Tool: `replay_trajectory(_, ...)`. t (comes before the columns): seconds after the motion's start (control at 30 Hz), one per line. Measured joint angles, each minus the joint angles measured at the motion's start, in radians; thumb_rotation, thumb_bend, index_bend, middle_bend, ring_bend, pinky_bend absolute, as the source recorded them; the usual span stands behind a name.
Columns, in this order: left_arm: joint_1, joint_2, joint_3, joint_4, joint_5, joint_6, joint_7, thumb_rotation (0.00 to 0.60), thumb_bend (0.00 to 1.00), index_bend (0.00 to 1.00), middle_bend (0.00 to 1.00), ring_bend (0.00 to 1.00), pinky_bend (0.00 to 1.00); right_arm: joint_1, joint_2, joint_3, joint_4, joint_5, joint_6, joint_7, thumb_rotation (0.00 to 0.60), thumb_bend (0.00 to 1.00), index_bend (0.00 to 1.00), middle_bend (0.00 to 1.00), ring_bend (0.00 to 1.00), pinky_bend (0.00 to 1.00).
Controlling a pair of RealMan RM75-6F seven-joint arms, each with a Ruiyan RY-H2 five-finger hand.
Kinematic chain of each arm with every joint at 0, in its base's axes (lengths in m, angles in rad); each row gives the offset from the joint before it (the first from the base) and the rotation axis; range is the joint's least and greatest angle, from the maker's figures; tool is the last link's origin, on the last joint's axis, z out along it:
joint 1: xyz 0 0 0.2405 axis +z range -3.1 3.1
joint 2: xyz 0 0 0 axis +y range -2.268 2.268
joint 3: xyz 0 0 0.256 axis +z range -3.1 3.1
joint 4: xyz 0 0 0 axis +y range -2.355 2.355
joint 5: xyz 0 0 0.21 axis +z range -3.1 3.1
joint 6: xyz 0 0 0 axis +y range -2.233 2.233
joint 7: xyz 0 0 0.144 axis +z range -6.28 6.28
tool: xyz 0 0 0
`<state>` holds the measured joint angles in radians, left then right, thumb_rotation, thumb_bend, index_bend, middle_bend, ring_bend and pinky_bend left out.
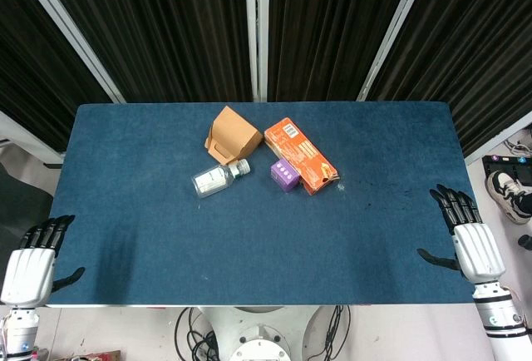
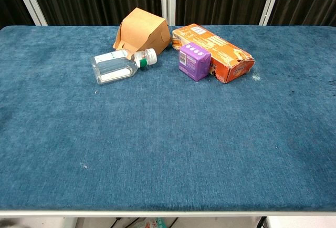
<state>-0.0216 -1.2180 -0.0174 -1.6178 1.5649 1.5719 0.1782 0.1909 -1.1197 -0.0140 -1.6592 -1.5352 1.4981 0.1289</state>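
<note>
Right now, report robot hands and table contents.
Left robot hand open, right robot hand open, both at table edges. Bottle, brown box, orange box, purple box clustered far centre, untouched.

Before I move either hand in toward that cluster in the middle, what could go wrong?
The clear bottle lies on its side, so a nudge would likely roll it. The purple box sits against the orange carton, with the tan box close by, so reaching for one may shove the others. The left hand and right hand sit at the table edges, outside the chest view.
</note>
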Motion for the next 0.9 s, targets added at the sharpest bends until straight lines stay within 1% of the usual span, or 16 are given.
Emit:
replay_trajectory(0.17, -0.003, -0.002, -0.002, 0.002, -0.008, -0.007, -0.003, 0.6, 0.02, 0.13, 0.16, 0.14, 0.19, 0.018, -0.005, 0.012, -0.002, -0.001, -0.039, -0.007, 0.6, 0.02, 0.0, 0.0, 0.0, 0.0)
replay_trajectory(0.3, -0.006, -0.003, -0.002, 0.004, -0.005, -0.009, -0.005, 0.6, 0.02, 0.13, 0.16, 0.14, 0.19, 0.067, -0.012, 0.036, 0.0, 0.008, -0.117, -0.011, 0.6, 0.02, 0.0, 0.0, 0.0, 0.0)
replay_trajectory(0.4, -0.005, -0.004, -0.003, 0.004, -0.005, -0.005, -0.009, 0.6, 0.02, 0.13, 0.16, 0.14, 0.19, 0.132, -0.025, 0.069, 0.01, 0.038, -0.218, -0.016, 0.6, 0.01, 0.0, 0.0, 0.0, 0.0)
replay_trajectory(0.5, -0.003, -0.003, -0.002, 0.003, -0.007, -0.003, -0.009, 0.6, 0.02, 0.13, 0.16, 0.14, 0.19, 0.221, -0.052, 0.113, 0.036, 0.087, -0.35, -0.027, 0.6, 0.01, 0.0, 0.0, 0.0, 0.0)
replay_trajectory(0.6, 0.0, -0.002, -0.001, 0.002, -0.01, -0.001, -0.009, 0.6, 0.02, 0.13, 0.16, 0.14, 0.19, 0.329, -0.099, 0.162, 0.085, 0.154, -0.498, -0.048, 0.6, 0.02, 0.0, 0.0, 0.0, 0.0)
replay_trajectory(0.63, 0.002, -0.001, -0.001, 0.001, -0.012, -0.001, -0.009, 0.6, 0.02, 0.13, 0.16, 0.14, 0.19, 0.378, -0.125, 0.182, 0.114, 0.184, -0.558, -0.058, 0.6, 0.03, 0.0, 0.0, 0.0, 0.0)
replay_trajectory(0.73, 0.006, 0.001, 0.0, 0.002, -0.019, 0.0, -0.011, 0.6, 0.02, 0.13, 0.16, 0.14, 0.19, 0.502, -0.206, 0.229, 0.212, 0.254, -0.686, -0.09, 0.6, 0.04, 0.0, 0.0, 0.0, 0.0)
replay_trajectory(0.83, 0.014, 0.005, 0.001, 0.002, -0.029, 0.004, -0.015, 0.6, 0.02, 0.13, 0.16, 0.14, 0.19, 0.609, -0.295, 0.265, 0.321, 0.309, -0.764, -0.129, 0.6, 0.04, 0.0, 0.01, 0.0, 0.0)
replay_trajectory(0.9, 0.019, 0.008, 0.002, 0.002, -0.033, 0.008, -0.017, 0.6, 0.02, 0.13, 0.16, 0.14, 0.19, 0.662, -0.346, 0.281, 0.383, 0.338, -0.805, -0.155, 0.6, 0.04, 0.0, 0.03, 0.0, 0.0)
